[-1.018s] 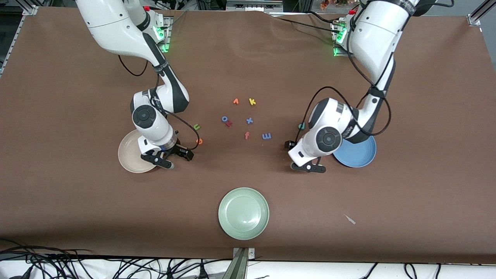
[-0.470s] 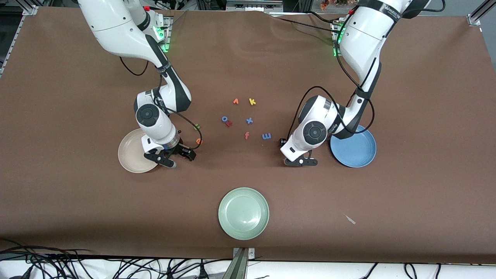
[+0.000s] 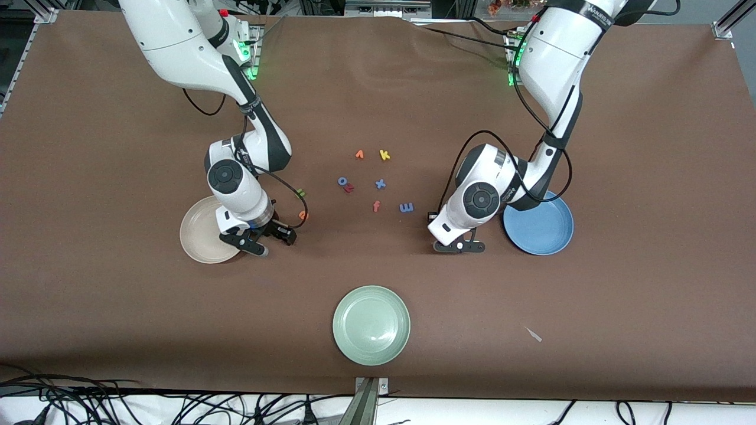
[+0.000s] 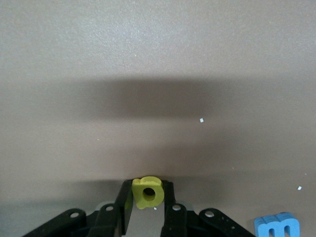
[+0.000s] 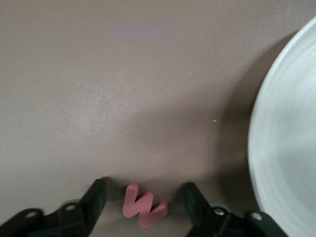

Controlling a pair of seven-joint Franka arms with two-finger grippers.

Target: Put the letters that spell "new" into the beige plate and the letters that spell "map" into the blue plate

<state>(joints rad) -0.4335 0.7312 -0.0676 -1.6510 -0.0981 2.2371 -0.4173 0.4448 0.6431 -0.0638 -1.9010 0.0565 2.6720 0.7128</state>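
Note:
In the left wrist view, a yellow a (image 4: 147, 191) is pinched between the fingers of my left gripper (image 4: 147, 193), low at the table beside the blue plate (image 3: 538, 228). The left gripper (image 3: 458, 246) hides the a in the front view. A blue m (image 3: 406, 207) (image 4: 277, 227) lies close by. My right gripper (image 3: 273, 242) (image 5: 145, 191) is down beside the beige plate (image 3: 201, 231) (image 5: 289, 148). It is open, and a pinkish-red w (image 5: 144, 206) lies between its fingers, touching neither. A green n (image 3: 300, 192) and an orange e (image 3: 303, 215) lie next to it.
Other letters lie mid-table: orange v (image 3: 359, 154), yellow k (image 3: 384, 155), blue o (image 3: 342, 181), blue x (image 3: 380, 183), red f (image 3: 376, 206). A pale green plate (image 3: 371, 324) sits nearer the front camera. A small scrap (image 3: 533, 334) lies toward the left arm's end.
My left gripper moved away from the blue plate toward the letters, came down and shut on the yellow a. The right gripper's fingers have narrowed around the w.

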